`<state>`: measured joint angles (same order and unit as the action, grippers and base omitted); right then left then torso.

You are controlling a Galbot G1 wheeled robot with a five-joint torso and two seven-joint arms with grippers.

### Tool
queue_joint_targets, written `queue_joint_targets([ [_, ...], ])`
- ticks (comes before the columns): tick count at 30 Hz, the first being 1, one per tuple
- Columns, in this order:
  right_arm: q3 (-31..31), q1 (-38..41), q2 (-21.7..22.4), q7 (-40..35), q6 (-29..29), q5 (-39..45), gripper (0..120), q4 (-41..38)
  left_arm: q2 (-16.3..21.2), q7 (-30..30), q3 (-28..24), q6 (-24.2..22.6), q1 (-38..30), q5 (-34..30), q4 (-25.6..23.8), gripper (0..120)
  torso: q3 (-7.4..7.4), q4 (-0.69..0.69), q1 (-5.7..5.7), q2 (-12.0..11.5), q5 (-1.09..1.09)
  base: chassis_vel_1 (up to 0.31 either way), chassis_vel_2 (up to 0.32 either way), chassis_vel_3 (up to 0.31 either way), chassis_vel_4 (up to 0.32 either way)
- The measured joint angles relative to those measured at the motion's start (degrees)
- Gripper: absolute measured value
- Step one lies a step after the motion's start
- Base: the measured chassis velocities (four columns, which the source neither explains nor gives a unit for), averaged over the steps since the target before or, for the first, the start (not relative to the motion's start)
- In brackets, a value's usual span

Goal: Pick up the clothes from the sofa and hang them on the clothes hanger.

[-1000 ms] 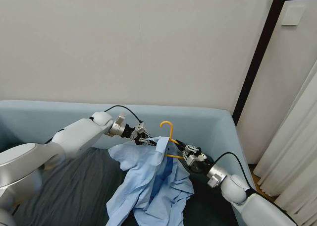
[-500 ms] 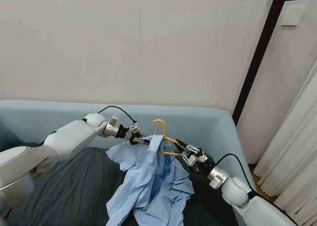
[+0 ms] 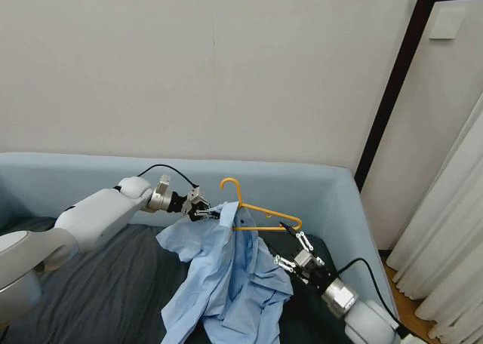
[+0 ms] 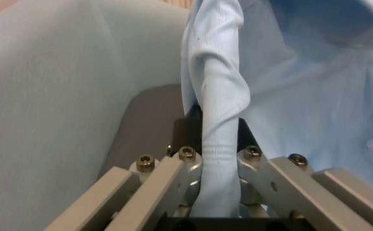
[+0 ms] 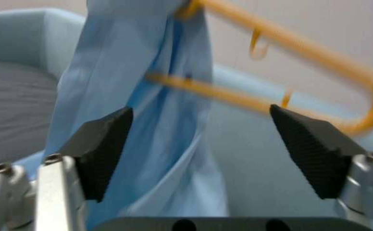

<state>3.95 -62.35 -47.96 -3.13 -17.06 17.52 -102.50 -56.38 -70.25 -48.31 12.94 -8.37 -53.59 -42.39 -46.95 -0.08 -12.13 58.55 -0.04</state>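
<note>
A light blue shirt (image 3: 226, 276) hangs partly on a yellow hanger (image 3: 264, 207) above the sofa seat, its lower part piled on the cushion. My left gripper (image 3: 201, 208) is shut on a fold of the shirt's collar beside the hanger's hook; in the left wrist view the shirt fold (image 4: 217, 96) runs between that gripper's (image 4: 215, 144) closed fingers. My right gripper (image 3: 294, 255) stands open just below the hanger's bare right end, apart from it. In the right wrist view the hanger (image 5: 315, 53) and shirt (image 5: 135, 96) lie ahead of the right gripper (image 5: 205, 149).
The sofa has a pale blue back (image 3: 75, 170) and a dark grey seat (image 3: 106, 291). A plain wall rises behind it. A dark door frame (image 3: 392, 80) and white curtains (image 3: 453, 253) stand to the right.
The right gripper has let go of the hanger and drawn back down and to the right. The left gripper has carried shirt and hanger leftward.
</note>
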Motion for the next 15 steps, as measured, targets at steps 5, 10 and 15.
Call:
queue_joint_targets([
  [5, 1.7, -0.3, -2.0, 1.5, 0.1, 2.1, 99, 7.7, -0.4, 0.4, -0.2, -0.2, -0.2, -0.1, -0.8, 2, 0.0, 0.01, -0.01, 0.0, 0.02, 0.0, 0.0, 0.0, 0.0],
  [10, 2.5, 1.7, -5.7, 1.8, -1.2, -6.3, 100, 15.9, -0.7, 0.8, -0.9, -0.7, -0.8, -1.0, -1.4, 2, -0.01, 0.02, -0.01, 0.0, 0.02, 0.0, 0.0, 0.0, 0.0],
  [15, 2.4, 3.4, -9.6, 1.4, -4.0, -20.4, 100, 22.3, -0.5, 0.9, -1.6, -1.1, -1.4, -1.7, -1.6, 2, 0.0, 0.02, -0.01, 0.0, 0.01, 0.0, 0.0, 0.0, 0.0],
])
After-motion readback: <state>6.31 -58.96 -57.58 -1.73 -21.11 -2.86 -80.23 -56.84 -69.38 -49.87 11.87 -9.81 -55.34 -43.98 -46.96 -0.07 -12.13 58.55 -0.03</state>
